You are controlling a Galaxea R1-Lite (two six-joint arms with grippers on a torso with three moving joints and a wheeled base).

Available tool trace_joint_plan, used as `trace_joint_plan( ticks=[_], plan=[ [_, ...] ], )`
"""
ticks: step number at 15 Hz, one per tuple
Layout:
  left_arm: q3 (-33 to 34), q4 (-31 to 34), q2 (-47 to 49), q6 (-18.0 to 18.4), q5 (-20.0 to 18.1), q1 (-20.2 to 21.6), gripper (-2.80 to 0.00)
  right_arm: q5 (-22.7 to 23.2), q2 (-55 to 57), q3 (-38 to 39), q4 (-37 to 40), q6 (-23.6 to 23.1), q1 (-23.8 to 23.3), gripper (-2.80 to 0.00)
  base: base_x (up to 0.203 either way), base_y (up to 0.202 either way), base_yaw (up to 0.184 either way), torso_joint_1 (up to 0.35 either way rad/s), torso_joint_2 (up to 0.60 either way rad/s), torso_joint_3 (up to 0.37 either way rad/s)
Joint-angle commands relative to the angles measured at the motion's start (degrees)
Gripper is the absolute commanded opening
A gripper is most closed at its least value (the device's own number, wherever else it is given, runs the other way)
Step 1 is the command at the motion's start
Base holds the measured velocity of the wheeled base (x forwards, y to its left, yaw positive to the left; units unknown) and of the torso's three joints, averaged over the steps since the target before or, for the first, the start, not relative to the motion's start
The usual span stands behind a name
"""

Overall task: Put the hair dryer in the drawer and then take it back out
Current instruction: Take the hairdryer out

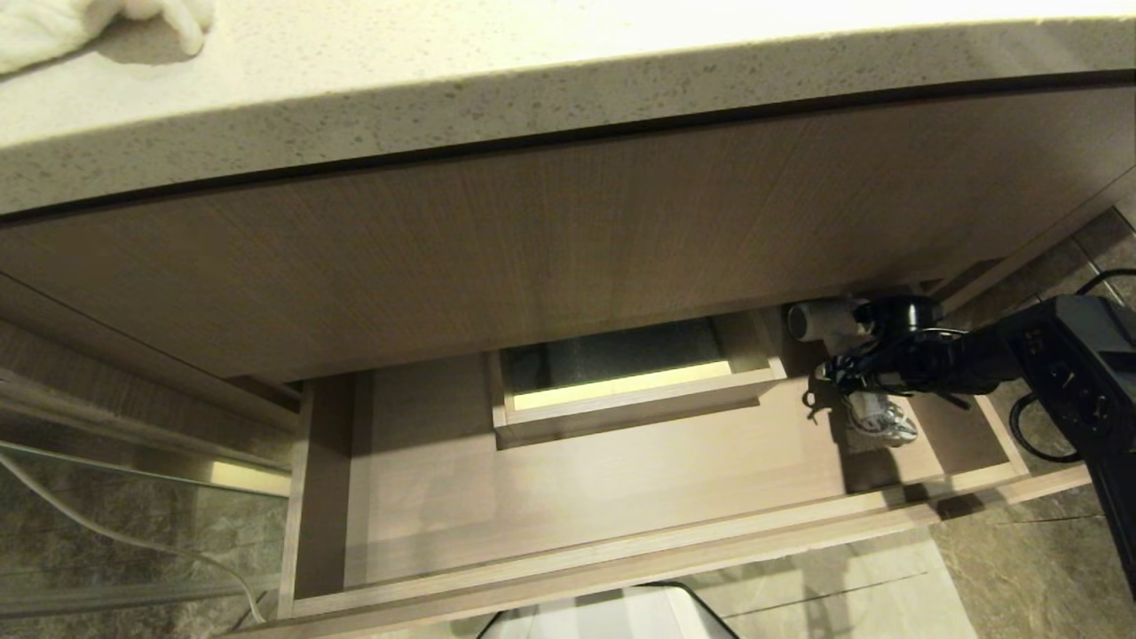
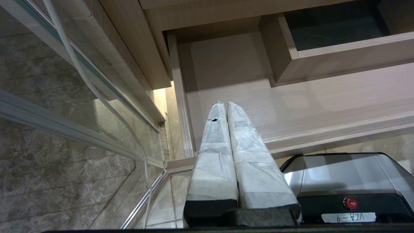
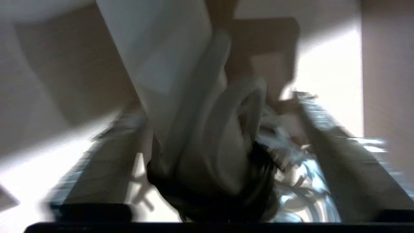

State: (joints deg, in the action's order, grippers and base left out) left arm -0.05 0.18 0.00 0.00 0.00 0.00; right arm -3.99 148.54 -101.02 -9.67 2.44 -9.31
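Note:
The drawer is pulled out under the counter. The white hair dryer lies in its far right corner, barrel to the left, and its coiled cord trails toward the drawer front. My right gripper reaches into that corner from the right. In the blurred right wrist view its fingers stand wide apart on either side of the hair dryer and its cord, with a lit gap showing beside one finger. My left gripper is shut and empty above the drawer's front left corner.
A boxed cut-out sits at the drawer's mid-back. Above are a tall wood panel and a speckled countertop with a white towel. A glass panel with a white cable stands at the left. The robot's base is below the drawer front.

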Motion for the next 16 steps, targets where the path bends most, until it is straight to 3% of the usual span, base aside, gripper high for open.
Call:
trace_joint_plan(
  ticks=[1, 6, 16],
  plan=[
    [-0.04, -0.01, -0.09, 0.0, 0.0, 0.0, -2.8, -0.14, 0.7, 0.04, -0.44, -0.42, -0.27, -2.8, 0.0, 0.0, 0.0, 0.0, 0.0, 0.0],
    [-0.02, 0.06, -0.02, 0.0, 0.0, 0.0, -2.8, -0.64, -1.52, 1.1, 0.26, -1.9, -0.28, -2.8, 0.0, 0.0, 0.0, 0.0, 0.0, 0.0],
    [-0.03, 0.01, -0.09, 0.0, 0.0, 0.0, -2.8, -0.14, -14.12, 12.26, 0.27, -2.09, -0.36, -2.8, 0.0, 0.0, 0.0, 0.0, 0.0, 0.0]
  ],
)
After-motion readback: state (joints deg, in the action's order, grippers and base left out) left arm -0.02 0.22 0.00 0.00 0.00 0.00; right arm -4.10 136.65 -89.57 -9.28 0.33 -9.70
